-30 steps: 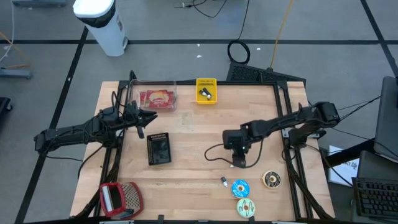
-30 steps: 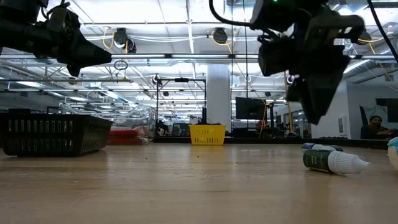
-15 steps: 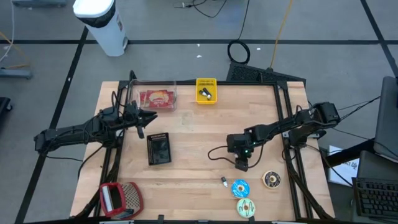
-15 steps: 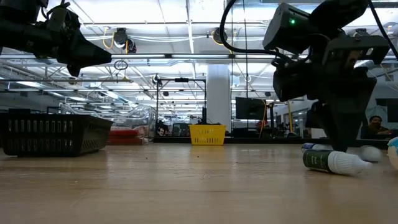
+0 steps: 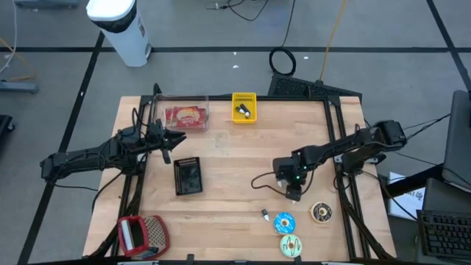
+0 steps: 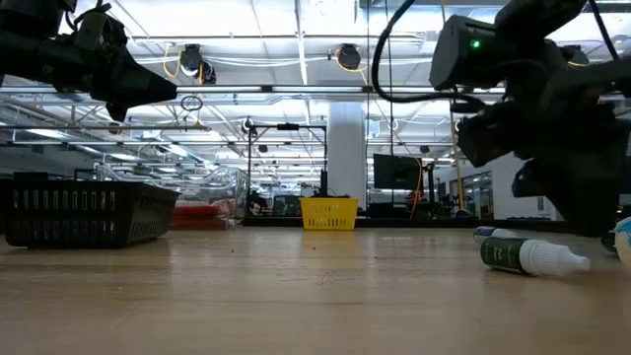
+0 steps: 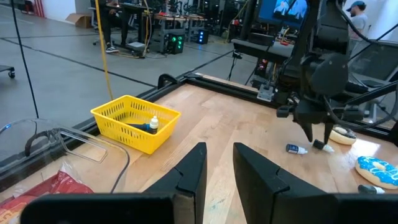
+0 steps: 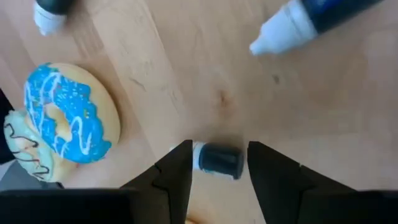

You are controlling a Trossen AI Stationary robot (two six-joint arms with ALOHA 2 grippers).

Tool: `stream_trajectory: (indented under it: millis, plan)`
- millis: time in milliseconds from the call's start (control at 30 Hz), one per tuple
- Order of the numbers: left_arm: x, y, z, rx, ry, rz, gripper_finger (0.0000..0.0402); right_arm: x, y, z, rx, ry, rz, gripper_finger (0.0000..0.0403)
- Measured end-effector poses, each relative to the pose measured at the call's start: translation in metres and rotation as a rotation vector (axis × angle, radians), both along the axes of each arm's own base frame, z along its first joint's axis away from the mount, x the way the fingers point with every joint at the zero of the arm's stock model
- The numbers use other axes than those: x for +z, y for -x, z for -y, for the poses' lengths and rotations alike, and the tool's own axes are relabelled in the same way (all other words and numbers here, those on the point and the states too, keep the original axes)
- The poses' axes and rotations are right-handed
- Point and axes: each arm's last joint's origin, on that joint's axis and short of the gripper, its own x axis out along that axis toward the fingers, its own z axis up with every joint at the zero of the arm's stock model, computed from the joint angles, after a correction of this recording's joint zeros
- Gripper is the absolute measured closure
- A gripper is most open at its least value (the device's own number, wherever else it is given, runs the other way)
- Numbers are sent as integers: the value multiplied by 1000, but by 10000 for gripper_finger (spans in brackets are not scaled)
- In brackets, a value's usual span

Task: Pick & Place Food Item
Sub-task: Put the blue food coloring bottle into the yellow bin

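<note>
stage: reaching, nothing picked | right gripper (image 8: pixel 214 163) released, straddling small bottle (image 8: pixel 217 160) | blue donut (image 5: pixel 284 222) on surface, lower right of high view | left gripper (image 7: pixel 216 163) slightly parted, empty, waiting

Wooden table (image 5: pixel 228 162), yellow basket (image 5: pixel 243 107), black basket (image 5: pixel 188 176), blue donut (image 5: pixel 285 222), dropper bottle (image 6: pixel 532 256)

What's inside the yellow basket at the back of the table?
The yellow basket holds a small dark bottle with a white cap, lying near one wall. The near wall covers the basket's floor, so anything lying flatter cannot be seen.
</note>
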Motion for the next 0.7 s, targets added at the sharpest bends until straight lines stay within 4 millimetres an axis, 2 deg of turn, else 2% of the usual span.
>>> stream_trajectory:
  millis: [167,267,333,533,700]
  plan:
    - [0,0,0,0,0,-1,323,22,8,2,9,42,97,261]
    - [0,0,0,0,0,-1,323,37,15,0,113,158,233,261]
    - [0,0,0,0,0,0,323,39,23,-5,212,197,310,261]
    - [0,0,0,0,0,0,323,13,49,-22,538,208,464,261]
    - [0,0,0,0,0,-1,323,-8,57,-34,607,224,556,261]
